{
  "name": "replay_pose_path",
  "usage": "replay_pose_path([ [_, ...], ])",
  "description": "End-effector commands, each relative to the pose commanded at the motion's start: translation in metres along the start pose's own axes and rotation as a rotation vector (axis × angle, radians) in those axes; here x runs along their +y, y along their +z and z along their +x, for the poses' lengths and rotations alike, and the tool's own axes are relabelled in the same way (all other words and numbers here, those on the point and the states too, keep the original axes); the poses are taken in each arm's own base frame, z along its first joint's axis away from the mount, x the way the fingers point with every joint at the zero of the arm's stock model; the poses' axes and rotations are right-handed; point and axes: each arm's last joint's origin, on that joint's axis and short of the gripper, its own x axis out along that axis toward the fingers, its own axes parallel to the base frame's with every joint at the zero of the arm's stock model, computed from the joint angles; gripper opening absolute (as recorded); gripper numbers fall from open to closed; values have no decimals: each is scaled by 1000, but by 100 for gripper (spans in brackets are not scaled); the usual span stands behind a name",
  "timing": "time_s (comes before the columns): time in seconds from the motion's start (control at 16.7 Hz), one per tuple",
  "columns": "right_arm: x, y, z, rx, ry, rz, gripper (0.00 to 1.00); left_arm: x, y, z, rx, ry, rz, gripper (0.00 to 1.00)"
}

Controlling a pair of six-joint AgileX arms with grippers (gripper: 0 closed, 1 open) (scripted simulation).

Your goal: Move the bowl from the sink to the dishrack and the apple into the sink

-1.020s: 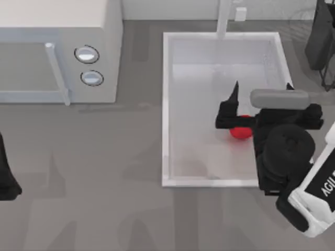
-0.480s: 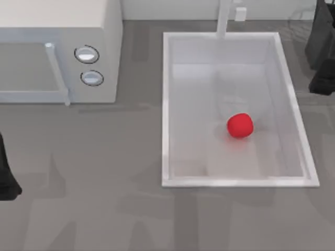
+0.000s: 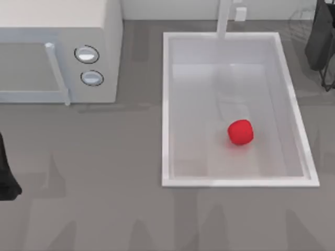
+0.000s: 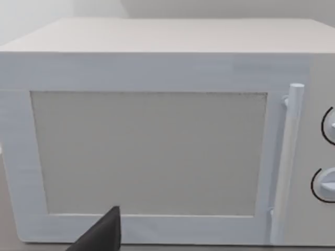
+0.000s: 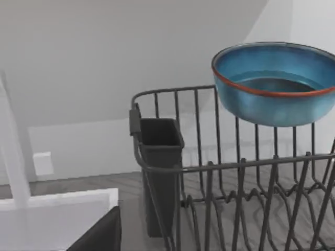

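apple [image 3: 241, 132] lies in sink [image 3: 166, 104], placed as asked | bowl [image 5: 274, 83] sits on dishrack [image 5: 220, 167] wires | you can't tell either hand's state | both arms parked at counter edges

Left arm [image 3: 6, 175]: matte black, blocky, rounded lower edge, no markings visible. Right arm [image 3: 320, 39]: out of top view. One black pointed wedge of a finger [image 4: 99, 234] in left wrist view; similar dark wedge [image 5: 99, 234] in right wrist view.
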Motion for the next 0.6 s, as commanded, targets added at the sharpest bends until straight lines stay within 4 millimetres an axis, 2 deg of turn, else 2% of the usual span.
replay_pose_path([
  [0.24,-9,-21,-21,5,75,-30,100,0,0,0,0,0,0,100],
  [0.42,-10,-32,-26,16,114,-47,100,0,0,0,0,0,0,100],
  [0.6,-10,-33,-26,18,120,-50,100,0,0,0,0,0,0,100],
])
